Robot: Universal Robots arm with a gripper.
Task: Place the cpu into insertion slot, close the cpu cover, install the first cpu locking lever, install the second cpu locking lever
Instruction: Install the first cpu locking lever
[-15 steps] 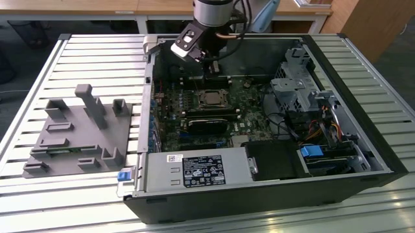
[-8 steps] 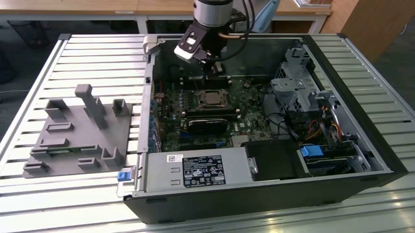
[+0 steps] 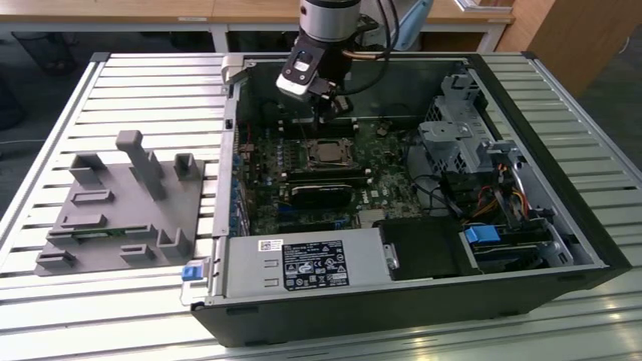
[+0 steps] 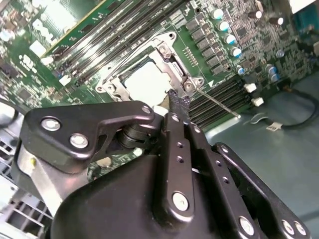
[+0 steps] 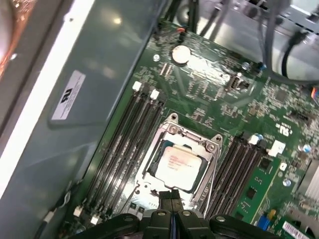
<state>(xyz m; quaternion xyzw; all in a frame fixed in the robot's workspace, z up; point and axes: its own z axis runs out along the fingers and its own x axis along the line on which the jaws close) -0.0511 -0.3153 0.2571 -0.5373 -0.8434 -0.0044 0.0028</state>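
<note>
step: lever locking, seemingly | cpu (image 5: 180, 162) seated in slot (image 5: 171, 119), cover (image 5: 199, 143) flat over it | gripper (image 5: 172, 196) fingers pressed together, empty, at slot's edge beside lever (image 4: 217, 103) | need: likely push rod down, under its hook

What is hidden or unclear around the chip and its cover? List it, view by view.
- Exterior view: the chip is too small to show whether anything is latched over it.
- Second wrist view: the gripper hides the near edge of the cover; whether it touches the thin lever is unclear.
- First wrist view: the gripper hides the same edge, and the picture's edge cuts the gripper off.
</note>
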